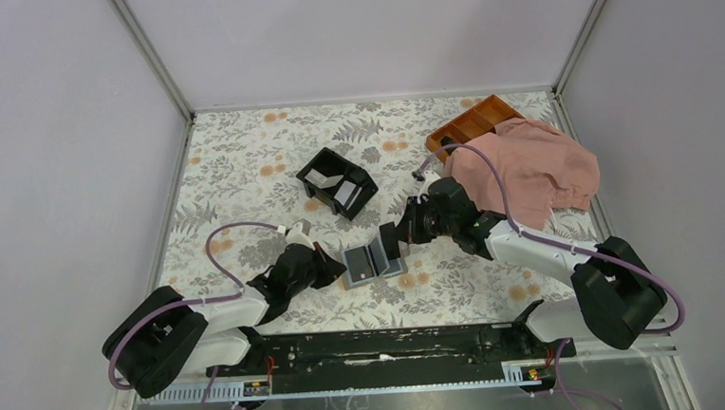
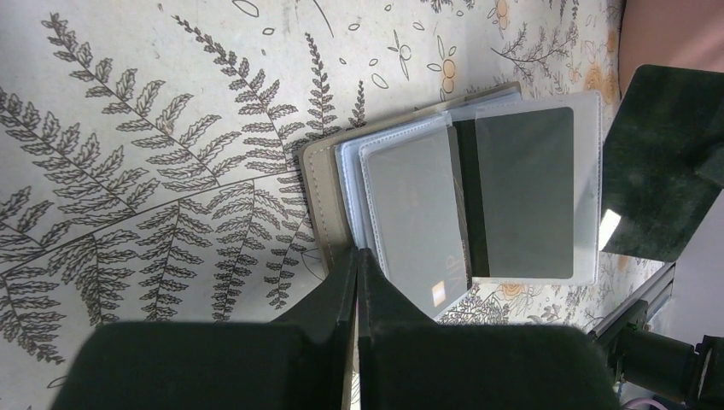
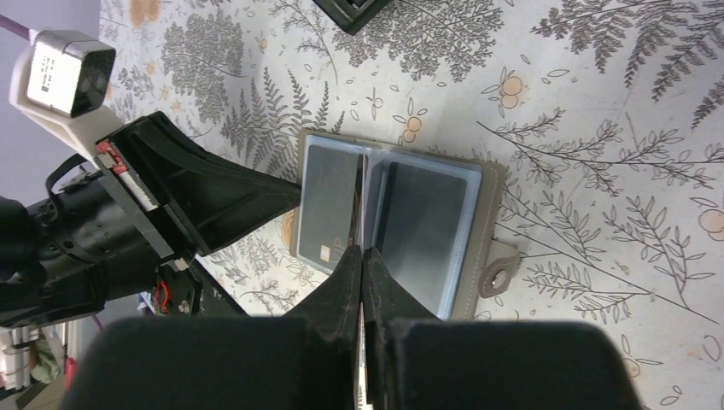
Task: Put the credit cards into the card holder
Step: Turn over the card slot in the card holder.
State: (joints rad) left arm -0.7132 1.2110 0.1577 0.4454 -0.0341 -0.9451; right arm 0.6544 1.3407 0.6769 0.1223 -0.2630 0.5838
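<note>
Both sets together, left fingers (image 2: 335, 297) and right fingers (image 3: 343, 286); open card holder (image 1: 373, 260) between, long axis left-to-right.

closed fingers (image 2: 337, 295) touch the card holder (image 2: 504, 196) lying open on the fern-print table (image 2: 128, 171).

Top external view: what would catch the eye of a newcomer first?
The open grey-taupe bifold card holder lies near the front centre, with the left gripper and the right gripper shut, their tips at its two sides. Behind on the right, a crumpled pink cloth covers part of an orange-brown divided tray.
</note>
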